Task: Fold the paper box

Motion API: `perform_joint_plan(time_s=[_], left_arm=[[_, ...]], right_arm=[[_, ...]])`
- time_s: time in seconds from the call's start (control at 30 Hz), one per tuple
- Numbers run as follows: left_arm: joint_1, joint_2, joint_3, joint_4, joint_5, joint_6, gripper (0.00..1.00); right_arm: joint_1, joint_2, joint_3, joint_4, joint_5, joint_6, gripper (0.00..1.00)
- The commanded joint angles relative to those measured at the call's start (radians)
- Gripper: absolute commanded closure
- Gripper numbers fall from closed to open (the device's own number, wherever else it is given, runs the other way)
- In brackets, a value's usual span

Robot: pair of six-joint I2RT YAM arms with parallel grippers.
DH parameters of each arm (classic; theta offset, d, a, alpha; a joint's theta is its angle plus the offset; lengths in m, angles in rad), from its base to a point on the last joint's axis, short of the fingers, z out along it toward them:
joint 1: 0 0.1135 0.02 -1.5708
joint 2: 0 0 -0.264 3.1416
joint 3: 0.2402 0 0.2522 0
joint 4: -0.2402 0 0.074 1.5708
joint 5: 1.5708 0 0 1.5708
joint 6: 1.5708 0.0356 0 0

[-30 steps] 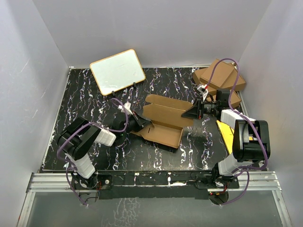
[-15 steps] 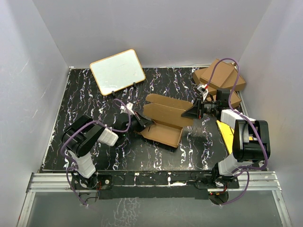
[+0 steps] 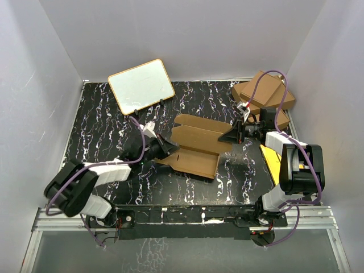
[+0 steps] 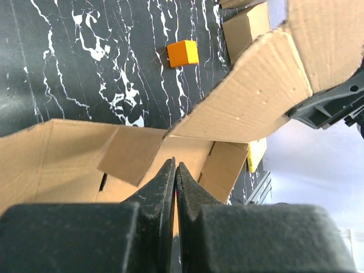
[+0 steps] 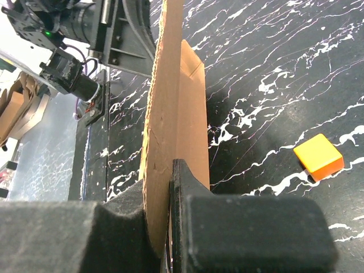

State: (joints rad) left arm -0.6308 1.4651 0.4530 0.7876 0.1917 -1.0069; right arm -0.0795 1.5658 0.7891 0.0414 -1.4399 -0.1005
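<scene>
**Flaps half up on the paper box**

The paper box (image 3: pixel 196 145) sits opened out in the middle of the top view on the black marbled tabletop (image 3: pixel 114 114), with its walls only partly raised. The right end effector (image 5: pixel 170 165) is clamped on a panel edge at the box's right side. The left end effector (image 4: pixel 176 168) has its fingers pressed together at the box's left wall; can't tell if any card is pinched. Looks like the wall-raising step to me. Next move probably needs the left one to push that wall up along its crease while the right anchors the box.
</scene>
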Motion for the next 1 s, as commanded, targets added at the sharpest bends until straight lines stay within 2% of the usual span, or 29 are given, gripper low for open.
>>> perform_joint_plan(time_s=[0.0, 0.17, 0.3, 0.43, 0.6, 0.97], left_arm=[[-0.004, -0.184, -0.006, -0.268, -0.041, 0.082, 0.98], [-0.003, -0.355, 0.053, -0.588, -0.077, 0.153, 0.93], [-0.003, -0.42, 0.068, -0.798, -0.072, 0.149, 0.92], [-0.004, -0.429, 0.011, -0.8, -0.027, 0.058, 0.95], [-0.007, -0.397, -0.012, -0.784, -0.071, 0.009, 1.0], [-0.012, -0.089, 0.14, -0.625, -0.049, 0.098, 0.97]], right_arm=[[-0.009, -0.011, 0.031, 0.017, -0.044, -0.041, 0.92], [-0.009, -0.016, 0.038, 0.0, -0.051, -0.055, 0.92], [-0.01, -0.02, 0.042, -0.009, -0.056, -0.067, 0.92], [-0.009, -0.014, 0.044, -0.024, -0.055, -0.081, 0.92], [-0.008, -0.005, 0.047, -0.031, -0.066, -0.084, 0.92], [-0.006, 0.003, 0.049, -0.037, -0.078, -0.083, 0.92]])
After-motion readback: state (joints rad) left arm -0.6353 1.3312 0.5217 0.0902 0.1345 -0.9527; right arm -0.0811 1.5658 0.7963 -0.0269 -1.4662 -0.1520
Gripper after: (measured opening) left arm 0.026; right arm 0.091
